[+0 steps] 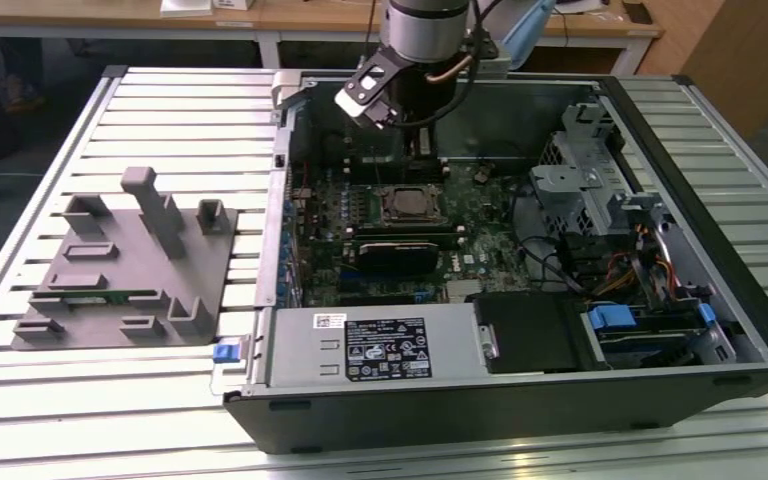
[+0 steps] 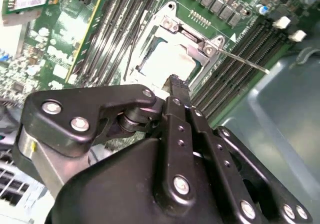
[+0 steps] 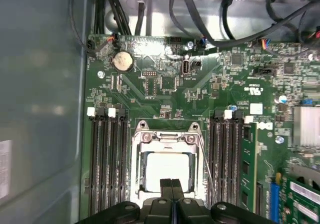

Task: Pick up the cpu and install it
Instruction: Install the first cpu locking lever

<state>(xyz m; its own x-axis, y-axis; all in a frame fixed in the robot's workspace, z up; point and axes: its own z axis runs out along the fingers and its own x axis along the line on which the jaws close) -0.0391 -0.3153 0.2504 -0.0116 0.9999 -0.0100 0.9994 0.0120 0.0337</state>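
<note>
The cpu (image 3: 165,168), a pale silver square, lies flat in the motherboard socket (image 3: 142,139) inside the open computer case; it is also seen as cpu (image 2: 167,59) and cpu (image 1: 411,203). A metal frame surrounds it. A thin wire lever (image 2: 240,61) sticks out beside the socket. My gripper (image 3: 172,184) hangs just above the near edge of the chip with its two black fingers pressed together and nothing between them. In the second wrist view the gripper (image 2: 176,86) tip points down at the socket's edge. The arm (image 1: 418,70) stands over the case's back half.
Memory slots (image 3: 107,159) flank the socket, one holding a green module (image 3: 247,169). A black ridged block (image 1: 398,252) sits beside the socket. The case walls (image 1: 704,150), drive bays and cables ring the board. A grey plastic tray (image 1: 131,260) lies at the exterior view's left.
</note>
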